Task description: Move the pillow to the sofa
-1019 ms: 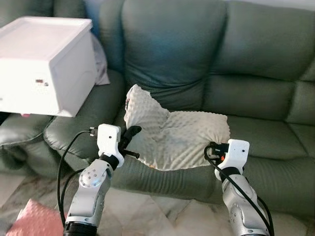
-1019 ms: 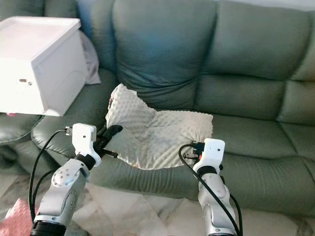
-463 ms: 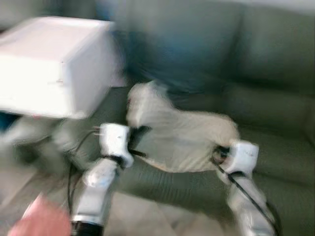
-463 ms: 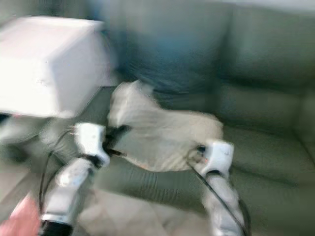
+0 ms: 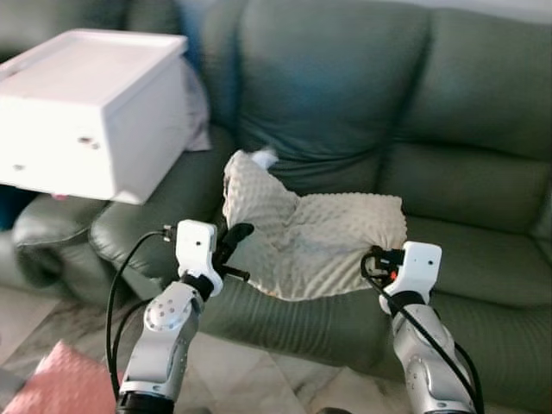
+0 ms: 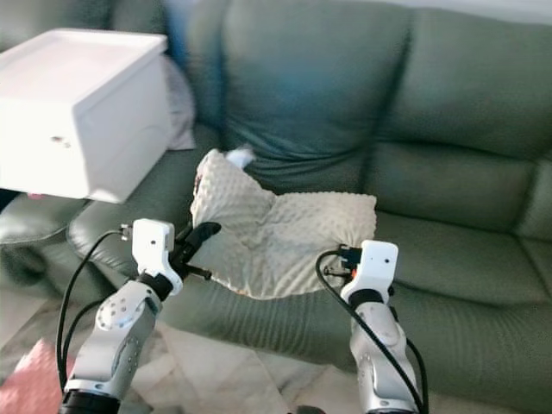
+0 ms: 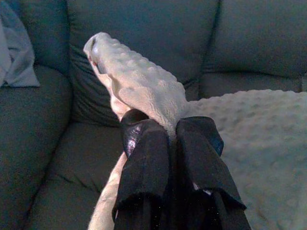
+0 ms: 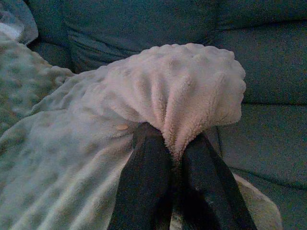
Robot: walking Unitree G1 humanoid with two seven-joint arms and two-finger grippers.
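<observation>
Now at placing step: cream dimpled fleece pillow (image 5: 310, 237) hangs over seat of grey-green leather sofa (image 5: 448, 155), w/ white plastic box (image 5: 86, 112) far left. L gripper (image 7: 171, 129) pinches its left corner, fingers clenched on fabric. R gripper (image 8: 176, 146) likewise clamps right corner. Next, prob.: lower onto cushion, release both.

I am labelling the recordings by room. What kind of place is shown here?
Most likely a home living room: a large green leather sofa, a cream dotted pillow held above its seat, a white box on the armrest, and a tiled floor.
</observation>
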